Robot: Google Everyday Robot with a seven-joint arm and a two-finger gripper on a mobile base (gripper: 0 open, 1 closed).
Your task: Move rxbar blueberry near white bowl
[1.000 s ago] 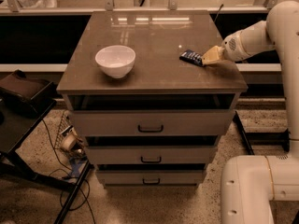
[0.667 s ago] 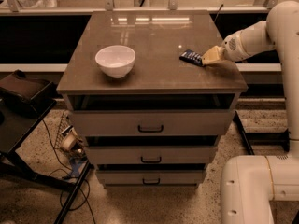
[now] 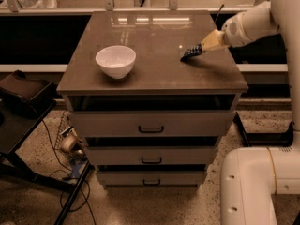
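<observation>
The white bowl [image 3: 116, 60] stands on the left part of the brown cabinet top [image 3: 154, 74]. The rxbar blueberry [image 3: 191, 53], a small dark blue bar, is at the right part of the top, tilted with its right end raised. My gripper [image 3: 203, 47] reaches in from the right on a white arm, and its tan fingers [image 3: 212, 41] are shut on the bar's right end. The bar is well apart from the bowl, roughly a bowl's width and a half to its right.
The cabinet has three drawers with dark handles [image 3: 151, 129] below the top. A black stand [image 3: 23, 107] with cables is at the left on the floor. My white base [image 3: 258, 186] is at the lower right. A counter edge [image 3: 140, 6] runs behind the cabinet.
My gripper has risen a little with the bar's right end in it, so the bar now tilts up from the cabinet top. The bowl has not moved.
</observation>
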